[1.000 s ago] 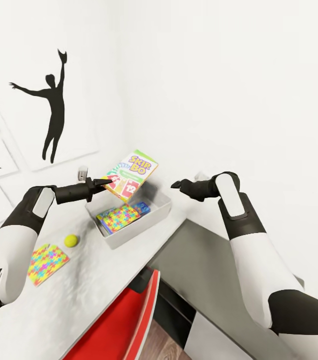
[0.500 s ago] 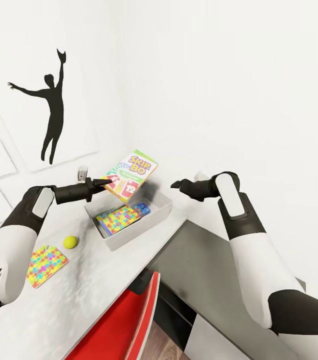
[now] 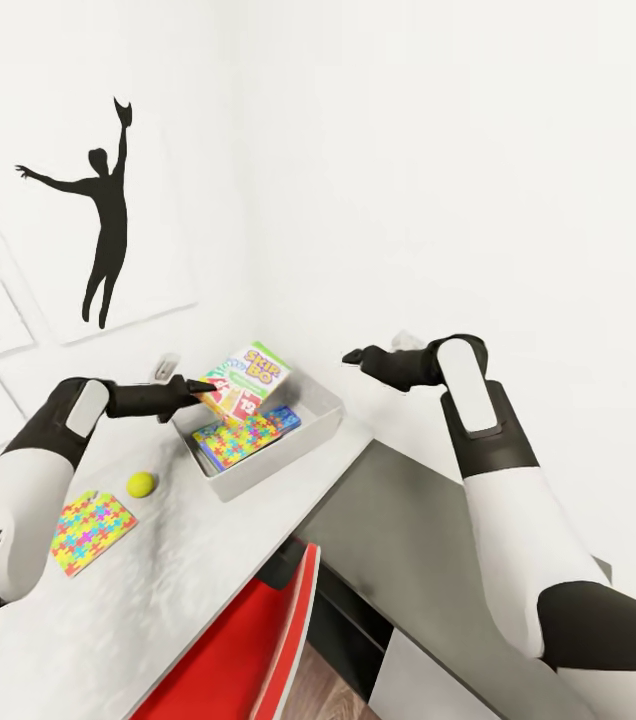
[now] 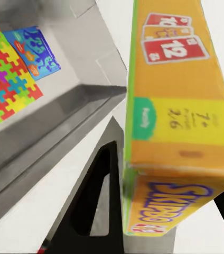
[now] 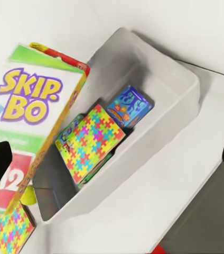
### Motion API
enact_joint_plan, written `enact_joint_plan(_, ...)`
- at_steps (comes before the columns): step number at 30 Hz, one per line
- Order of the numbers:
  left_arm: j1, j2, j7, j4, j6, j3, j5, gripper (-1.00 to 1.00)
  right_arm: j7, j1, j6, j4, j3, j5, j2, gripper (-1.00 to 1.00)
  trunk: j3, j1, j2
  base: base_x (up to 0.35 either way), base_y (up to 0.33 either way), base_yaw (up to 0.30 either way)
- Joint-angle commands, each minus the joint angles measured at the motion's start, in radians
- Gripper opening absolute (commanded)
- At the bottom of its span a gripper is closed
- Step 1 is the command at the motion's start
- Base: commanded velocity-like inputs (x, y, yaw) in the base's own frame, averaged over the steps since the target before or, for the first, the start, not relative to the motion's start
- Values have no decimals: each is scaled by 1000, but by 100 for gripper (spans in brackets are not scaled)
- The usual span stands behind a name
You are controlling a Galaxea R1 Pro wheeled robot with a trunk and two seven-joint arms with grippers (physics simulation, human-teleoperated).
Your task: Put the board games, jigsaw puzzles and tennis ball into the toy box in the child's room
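My left gripper [image 3: 205, 388] is shut on the edge of the Skip-Bo board game [image 3: 248, 377], holding it tilted just over the left end of the grey toy box [image 3: 270, 470]. Inside the box lie a colourful jigsaw puzzle [image 3: 235, 438] and a blue board game [image 3: 284, 416]. A second jigsaw puzzle [image 3: 92, 526] and the yellow tennis ball [image 3: 140, 484] rest on the white table [image 3: 158, 590] left of the box. My right gripper [image 3: 356, 357] hovers open above the box's right end. The right wrist view looks down on the Skip-Bo game [image 5: 33, 116] and the box [image 5: 159, 138].
A red chair [image 3: 248, 645] is tucked under the table's near edge. A lower grey surface [image 3: 418, 520] runs to the right of the table. White walls close in behind, the left one with black silhouette pictures [image 3: 108, 210].
My left gripper has lowered the Skip-Bo game towards the toy box and tilted it further. The right gripper has risen slightly.
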Motion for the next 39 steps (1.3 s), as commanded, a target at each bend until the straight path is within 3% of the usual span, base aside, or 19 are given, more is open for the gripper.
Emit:
enact_joint_plan(1, -6, -2, 33, 16, 6, 6, 16, -100, -11, 2, 2, -35, 7, -9, -1, 100, -2, 0, -2, 0, 0, 0)
enact_joint_plan(10, -24, -10, 166, 84, -75, 6, 13, -100, -12, 20, 2, -198, 74, -11, -2, 100, -2, 0, -2, 0, 0, 0)
enact_joint_plan(13, -35, -14, 182, 115, -92, 6, 13, -100, -12, 25, 2, -224, 84, -12, -2, 100, -2, 0, -2, 0, 0, 0)
enact_joint_plan(20, -40, -35, 187, 127, -113, 6, 13, -100, -12, 33, 2, -249, 98, -11, -2, 100, -2, 0, -2, 0, 0, 0)
enact_joint_plan(29, -40, -34, 139, 127, -122, 6, 23, -100, -12, 39, -8, -259, 100, -9, -8, 100, -2, 0, -2, 0, 0, 0)
enact_joint_plan(39, -40, -36, 134, 127, -126, 6, 25, -100, -14, 40, -10, -260, 100, -9, -4, 100, -10, 0, -2, 0, 0, 0)
